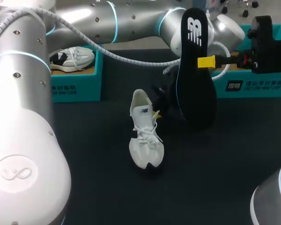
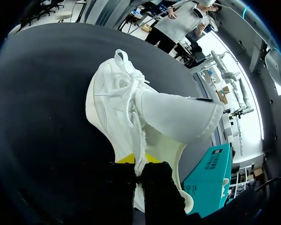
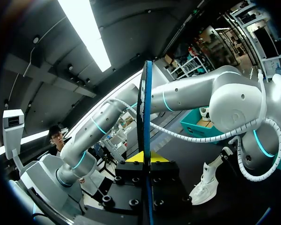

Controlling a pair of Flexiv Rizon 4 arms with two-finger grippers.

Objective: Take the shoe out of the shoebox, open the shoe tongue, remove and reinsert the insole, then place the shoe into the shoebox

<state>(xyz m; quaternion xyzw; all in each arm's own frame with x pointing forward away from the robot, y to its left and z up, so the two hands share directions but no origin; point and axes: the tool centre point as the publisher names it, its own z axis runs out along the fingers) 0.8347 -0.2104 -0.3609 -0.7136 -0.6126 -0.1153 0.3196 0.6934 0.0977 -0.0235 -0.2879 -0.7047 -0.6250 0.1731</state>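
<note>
shoe [image 1: 145, 136] stands mid-frame, left gripper [image 2: 138, 165] clamped on its lace; insole [image 1: 195, 70], already out, is pinched in right gripper [image 3: 144, 163] at upper right; reinserting and boxing remain.

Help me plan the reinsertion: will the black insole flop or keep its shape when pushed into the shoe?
Probably keeps its shape: the insole stands upright from one pinch by the right gripper, without sagging. Edge-on in the right wrist view it looks thin, so likely light and bendable if pushed hard against the shoe.
</note>
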